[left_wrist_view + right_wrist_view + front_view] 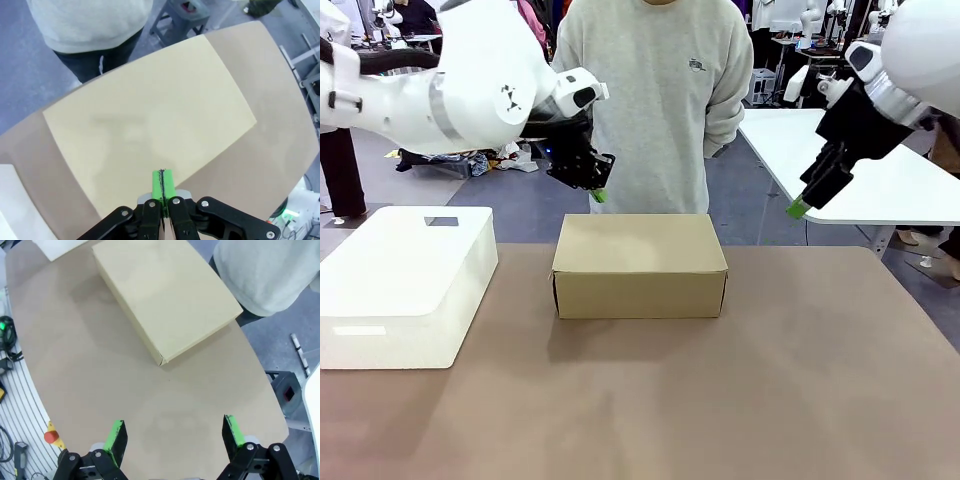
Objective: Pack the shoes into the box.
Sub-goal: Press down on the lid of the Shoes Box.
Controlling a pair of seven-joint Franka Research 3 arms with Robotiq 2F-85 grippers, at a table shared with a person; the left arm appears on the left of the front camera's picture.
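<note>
The brown cardboard box (640,265) sits closed in the middle of the table, its lid flat; the shoes are hidden. From above, the lid of the box (150,125) is plain tan, and the box (165,295) lies upper centre in the right wrist view. My left gripper (598,193) hangs shut and empty well above the box, left of its middle, its green pads (162,184) pressed together. My right gripper (798,208) hovers high at the right, open with nothing between its fingers (117,437).
A large white rounded block (400,285) stands at the table's left. A person in a grey sweatshirt (655,90) stands at the far side behind the box. A white table (860,165) lies beyond at right. Bare brown tabletop (720,400) stretches in front.
</note>
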